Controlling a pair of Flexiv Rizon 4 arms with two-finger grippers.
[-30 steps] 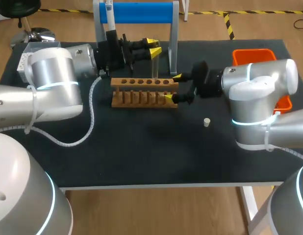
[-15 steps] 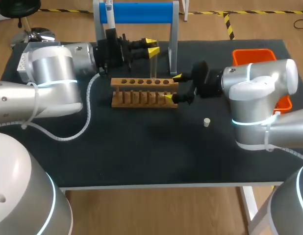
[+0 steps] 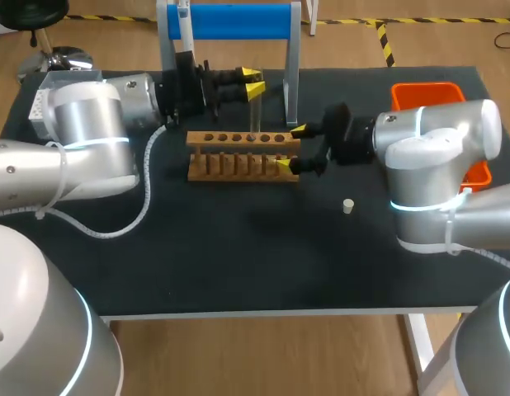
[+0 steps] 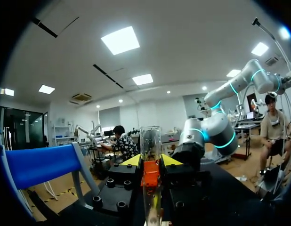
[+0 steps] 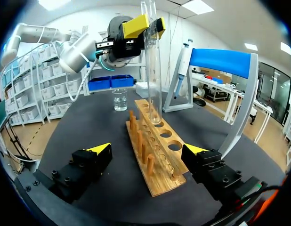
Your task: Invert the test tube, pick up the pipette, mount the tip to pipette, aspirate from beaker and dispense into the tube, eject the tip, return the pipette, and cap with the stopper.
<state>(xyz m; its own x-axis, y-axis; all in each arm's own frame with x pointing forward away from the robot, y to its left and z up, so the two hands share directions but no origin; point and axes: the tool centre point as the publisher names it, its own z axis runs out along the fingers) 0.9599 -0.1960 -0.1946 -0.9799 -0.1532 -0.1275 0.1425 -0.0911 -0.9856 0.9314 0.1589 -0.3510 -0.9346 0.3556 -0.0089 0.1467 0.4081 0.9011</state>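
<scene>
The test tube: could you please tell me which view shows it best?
The right wrist view: nearly the whole test tube shows, upright at the rack. The head view shows it faintly; the left wrist view only a close-up stretch.

Left arm (image 3: 77,111), right arm (image 3: 441,132): fat silver-white rounded links, glowing cyan ring (image 3: 420,208) at joints. White spiral-wrapped cable (image 3: 146,206) looping behind left gripper (image 3: 253,80). Left gripper and right gripper (image 3: 290,147): black blocky bodies, round screw heads (image 5: 54,173), yellow wedge tips.
</scene>
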